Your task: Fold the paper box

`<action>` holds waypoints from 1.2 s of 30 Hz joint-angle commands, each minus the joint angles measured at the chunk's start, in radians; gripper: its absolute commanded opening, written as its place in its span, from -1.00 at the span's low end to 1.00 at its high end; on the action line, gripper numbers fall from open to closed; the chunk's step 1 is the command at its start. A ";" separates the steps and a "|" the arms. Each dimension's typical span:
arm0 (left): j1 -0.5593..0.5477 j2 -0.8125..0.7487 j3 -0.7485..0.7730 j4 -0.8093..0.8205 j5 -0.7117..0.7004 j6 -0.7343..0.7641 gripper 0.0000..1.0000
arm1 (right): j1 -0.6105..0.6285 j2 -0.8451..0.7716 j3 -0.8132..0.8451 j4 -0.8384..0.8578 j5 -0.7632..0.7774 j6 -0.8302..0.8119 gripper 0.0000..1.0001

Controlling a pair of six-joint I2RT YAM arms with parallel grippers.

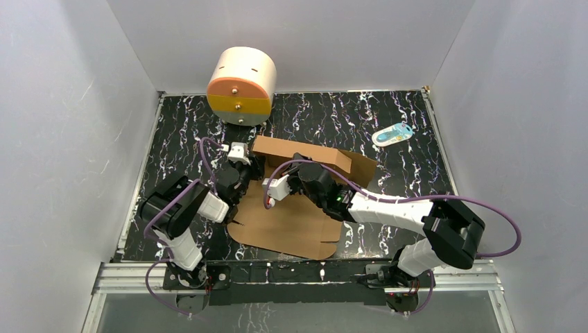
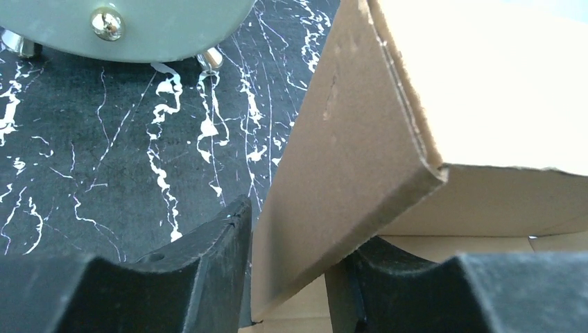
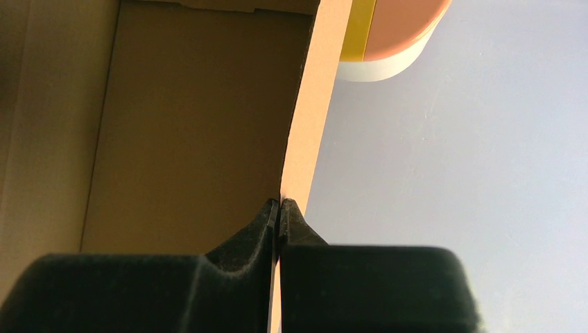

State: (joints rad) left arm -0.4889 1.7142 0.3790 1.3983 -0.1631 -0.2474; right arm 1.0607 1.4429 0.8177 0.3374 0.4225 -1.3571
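Right tool, clenched on the paper box wall, should hold steady while left tool, grip unclear, creases its flap squarely.

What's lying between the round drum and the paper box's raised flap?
Nothing: only bare black marbled table separates the drum from the paper box. The left wrist view shows this best, and the top view agrees.
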 commanded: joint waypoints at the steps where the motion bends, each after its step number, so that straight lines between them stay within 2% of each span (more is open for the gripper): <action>1: -0.013 0.018 0.040 0.143 -0.128 0.045 -0.28 | 0.007 0.017 0.033 -0.092 -0.077 0.047 -0.83; 12: -0.073 0.039 0.063 0.165 -0.348 0.164 -0.44 | 0.007 -0.001 0.046 -0.121 -0.086 0.076 -0.83; 16: -0.088 0.057 0.077 0.165 -0.385 0.160 -0.46 | 0.007 0.003 0.046 -0.118 -0.085 0.081 -0.83; 22: -0.117 0.089 0.095 0.180 -0.515 0.138 -0.55 | 0.006 0.001 0.045 -0.115 -0.089 0.092 -0.84; 36: -0.151 0.093 0.141 0.179 -0.742 0.134 -0.53 | 0.007 0.004 0.049 -0.106 -0.096 0.103 -0.83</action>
State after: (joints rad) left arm -0.6590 1.8107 0.4744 1.4727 -0.7124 -0.1226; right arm 1.0603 1.4464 0.8497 0.3122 0.3809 -1.3037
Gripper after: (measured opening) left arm 0.247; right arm 0.084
